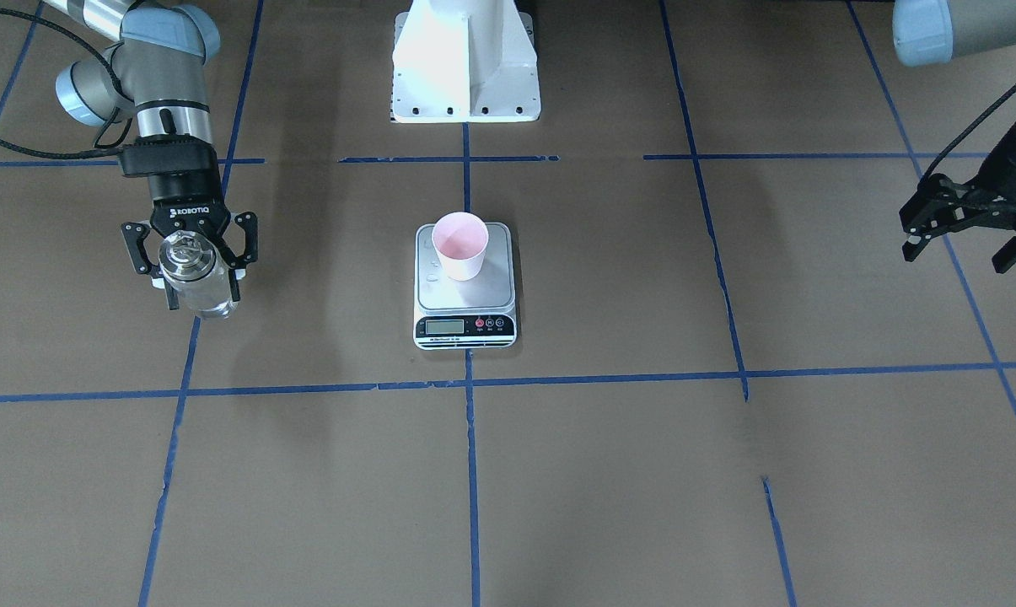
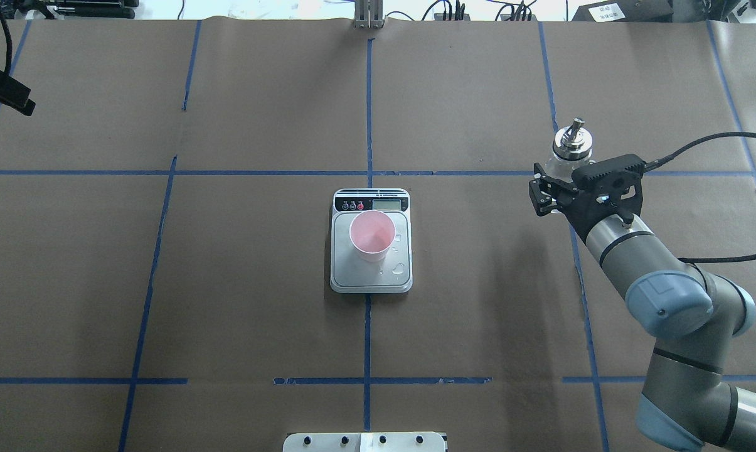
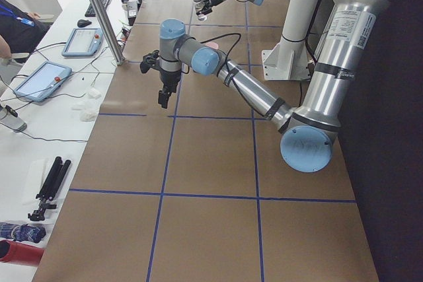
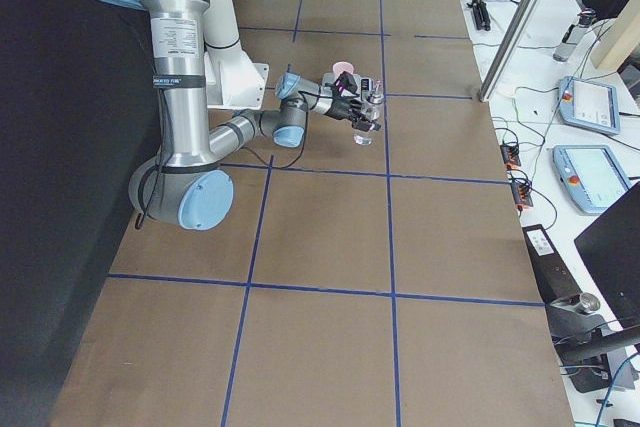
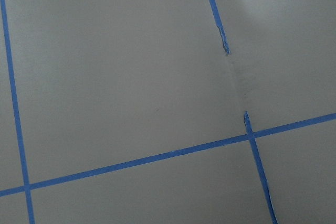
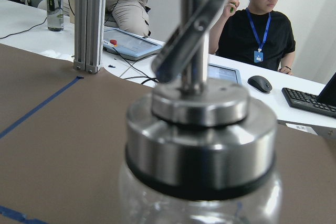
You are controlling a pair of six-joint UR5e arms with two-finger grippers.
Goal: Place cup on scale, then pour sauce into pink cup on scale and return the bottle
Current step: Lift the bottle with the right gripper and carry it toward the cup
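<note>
Clamping the bottle (image 1: pixel 196 282) by its glass body, the right gripper (image 1: pixel 201 292) holds it upright, spout cap on top, well to the robot's right of the scale (image 1: pixel 465 314); whether its base touches the table (image 1: pixel 609 472) I cannot tell; the cup (image 1: pixel 460 244) stands upright on the scale's steel platform, mouth open upward; the left gripper (image 1: pixel 961 251) hangs far off on the other side, fingers apart, holding nothing.

The table (image 2: pixel 258 282) is covered in brown paper, squared off by blue tape (image 2: pixel 164 172). The scale (image 2: pixel 371 279) lies flat at its middle, straddling the centre tape line, and a white mount plate (image 2: pixel 365 441) stands at the robot's edge.
</note>
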